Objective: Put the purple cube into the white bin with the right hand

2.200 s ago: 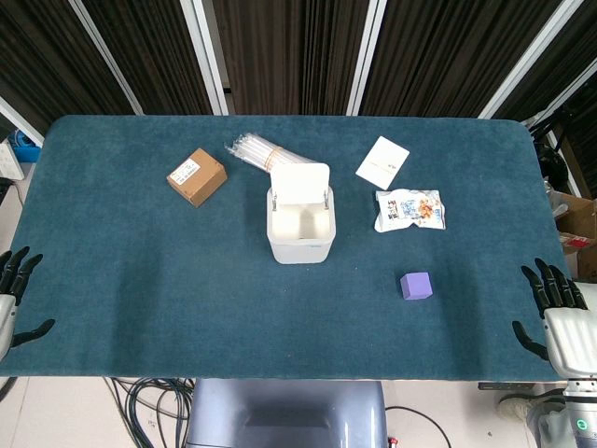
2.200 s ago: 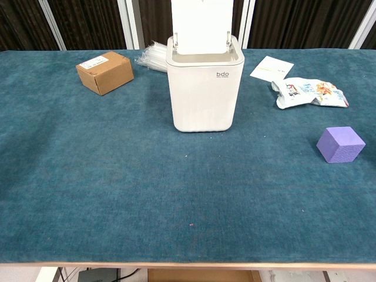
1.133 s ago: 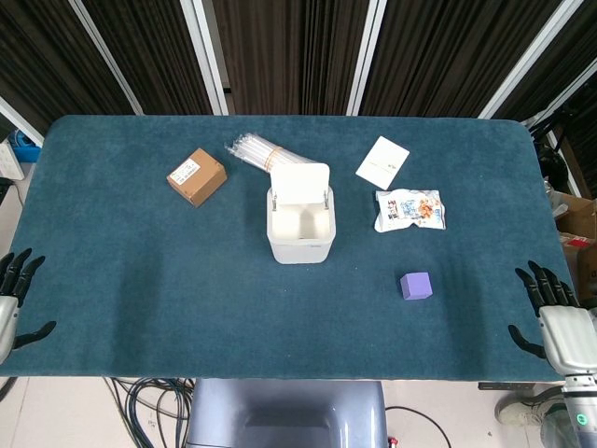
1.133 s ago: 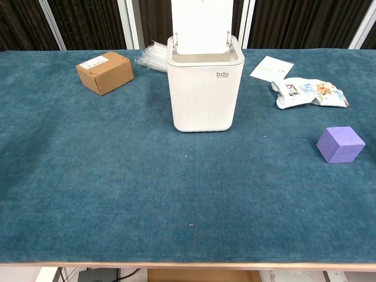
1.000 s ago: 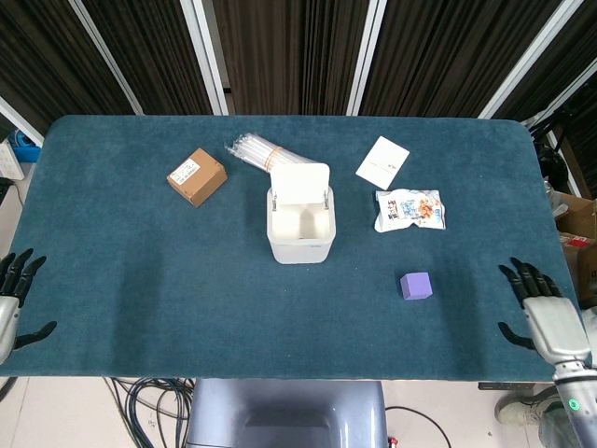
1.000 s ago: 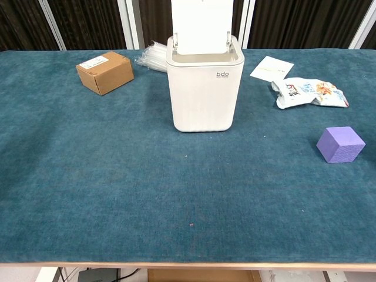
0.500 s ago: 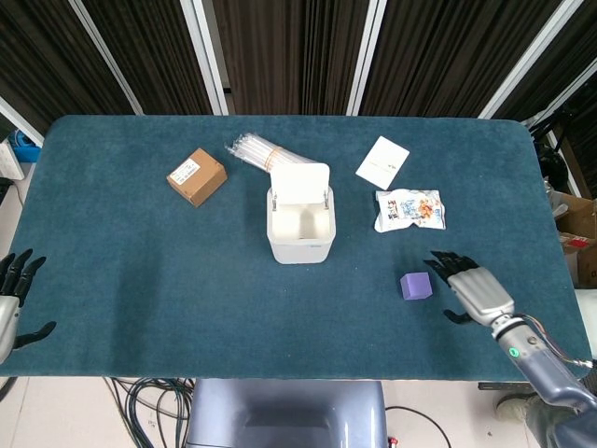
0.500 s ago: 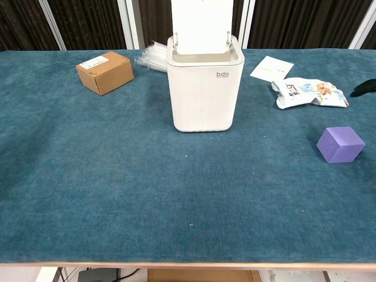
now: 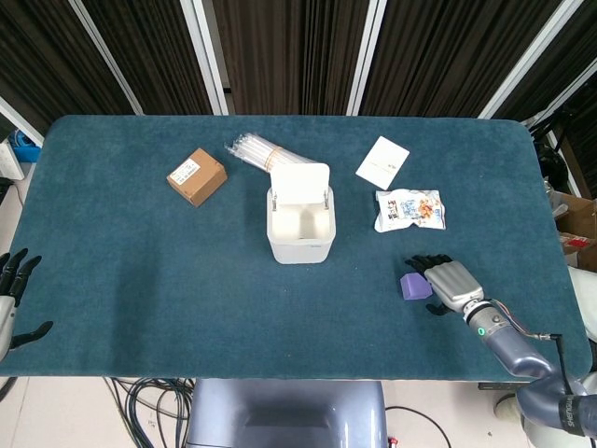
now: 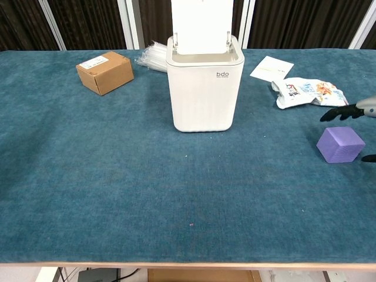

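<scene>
Fingers (image 9: 422,264) of the right hand (image 9: 448,284) spread apart beside the purple cube (image 9: 415,286), the palm facing down and the forearm reaching in from the table's near right corner; nothing is held. In the chest view dark fingers and part of the grey hand show at the right edge, beside the cube (image 10: 340,144), and whether they touch it cannot be told. The left hand (image 9: 9,299) hangs off the near left edge of the table (image 9: 140,280), fingers apart, holding nothing.

The cube rests flat on the blue cloth, near the right side, one corner turned toward the chest camera; it has no long axis.

Farther back, mid-table, stands the white bin (image 9: 300,226), upright with its lid raised. To its right lie a snack packet (image 9: 409,209) and a white card (image 9: 382,161); to its left a cardboard box (image 9: 197,176), and behind it a bundle of clear straws (image 9: 258,151).
</scene>
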`<state>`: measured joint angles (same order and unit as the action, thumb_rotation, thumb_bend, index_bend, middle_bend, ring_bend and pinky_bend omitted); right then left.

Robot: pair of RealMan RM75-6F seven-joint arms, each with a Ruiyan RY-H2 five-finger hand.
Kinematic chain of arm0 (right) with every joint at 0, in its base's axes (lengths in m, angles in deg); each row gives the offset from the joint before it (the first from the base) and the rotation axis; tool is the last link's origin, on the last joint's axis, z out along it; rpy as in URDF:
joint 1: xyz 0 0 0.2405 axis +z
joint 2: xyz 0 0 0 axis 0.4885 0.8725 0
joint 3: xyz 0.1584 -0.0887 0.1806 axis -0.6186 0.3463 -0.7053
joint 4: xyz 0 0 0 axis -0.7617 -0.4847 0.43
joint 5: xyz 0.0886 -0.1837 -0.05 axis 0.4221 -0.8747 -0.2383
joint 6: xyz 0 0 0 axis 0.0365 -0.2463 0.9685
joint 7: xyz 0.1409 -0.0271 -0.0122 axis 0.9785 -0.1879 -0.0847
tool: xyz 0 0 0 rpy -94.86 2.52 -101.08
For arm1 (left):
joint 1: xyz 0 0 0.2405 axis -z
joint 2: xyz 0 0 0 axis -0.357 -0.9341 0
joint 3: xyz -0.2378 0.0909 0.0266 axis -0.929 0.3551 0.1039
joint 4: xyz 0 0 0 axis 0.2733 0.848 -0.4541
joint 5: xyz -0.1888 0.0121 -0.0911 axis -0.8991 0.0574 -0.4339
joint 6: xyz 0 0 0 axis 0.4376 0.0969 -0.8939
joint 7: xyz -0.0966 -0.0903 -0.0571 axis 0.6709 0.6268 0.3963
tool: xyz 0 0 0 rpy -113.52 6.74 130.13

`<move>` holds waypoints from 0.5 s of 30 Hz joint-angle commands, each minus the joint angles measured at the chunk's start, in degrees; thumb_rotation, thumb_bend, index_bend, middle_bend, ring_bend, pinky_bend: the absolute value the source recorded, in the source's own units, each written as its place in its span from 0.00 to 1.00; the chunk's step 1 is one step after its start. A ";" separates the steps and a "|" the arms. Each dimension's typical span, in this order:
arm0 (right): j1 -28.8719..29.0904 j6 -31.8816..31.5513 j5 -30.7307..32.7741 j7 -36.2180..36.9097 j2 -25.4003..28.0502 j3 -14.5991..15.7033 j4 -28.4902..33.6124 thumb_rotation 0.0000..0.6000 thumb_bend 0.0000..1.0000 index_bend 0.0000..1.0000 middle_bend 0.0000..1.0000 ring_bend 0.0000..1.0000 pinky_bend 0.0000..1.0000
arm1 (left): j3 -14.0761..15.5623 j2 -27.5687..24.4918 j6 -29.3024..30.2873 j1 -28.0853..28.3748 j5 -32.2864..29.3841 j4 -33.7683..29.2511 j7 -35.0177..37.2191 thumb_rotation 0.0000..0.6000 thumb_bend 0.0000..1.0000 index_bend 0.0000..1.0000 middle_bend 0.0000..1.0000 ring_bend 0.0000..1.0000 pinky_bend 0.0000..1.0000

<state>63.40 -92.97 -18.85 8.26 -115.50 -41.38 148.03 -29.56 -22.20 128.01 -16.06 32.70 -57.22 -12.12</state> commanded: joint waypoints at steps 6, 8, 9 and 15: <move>1.12 -0.71 -0.11 1.58 -3.04 0.19 -2.78 1.00 0.15 0.25 0.31 0.25 0.19 | -0.05 0.06 -0.13 0.00 -0.23 -0.02 -0.24 1.00 0.05 0.17 0.11 0.00 0.00; 1.24 -1.80 0.08 1.74 -4.19 -0.30 -3.96 1.00 0.18 0.31 0.36 0.30 0.21 | -0.05 0.06 -0.16 0.01 -0.24 0.00 -0.30 1.00 0.05 0.17 0.11 0.00 0.00; 1.30 -2.23 0.15 1.73 -4.61 -0.47 -4.50 1.00 0.21 0.35 0.39 0.32 0.23 | -0.05 0.05 -0.20 0.01 -0.30 0.00 -0.37 1.00 0.05 0.17 0.11 0.00 0.00; 1.26 -4.16 0.05 5.35 -4.24 -1.35 -4.40 1.00 0.36 0.53 0.48 0.41 0.27 | -0.13 -0.02 -0.14 -0.01 -0.37 -0.02 -0.28 1.00 0.05 0.19 0.11 0.00 0.00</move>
<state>64.77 -96.41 -18.72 11.89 -120.17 -42.34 143.14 -29.69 -22.24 127.87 -16.08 32.32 -57.25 -12.38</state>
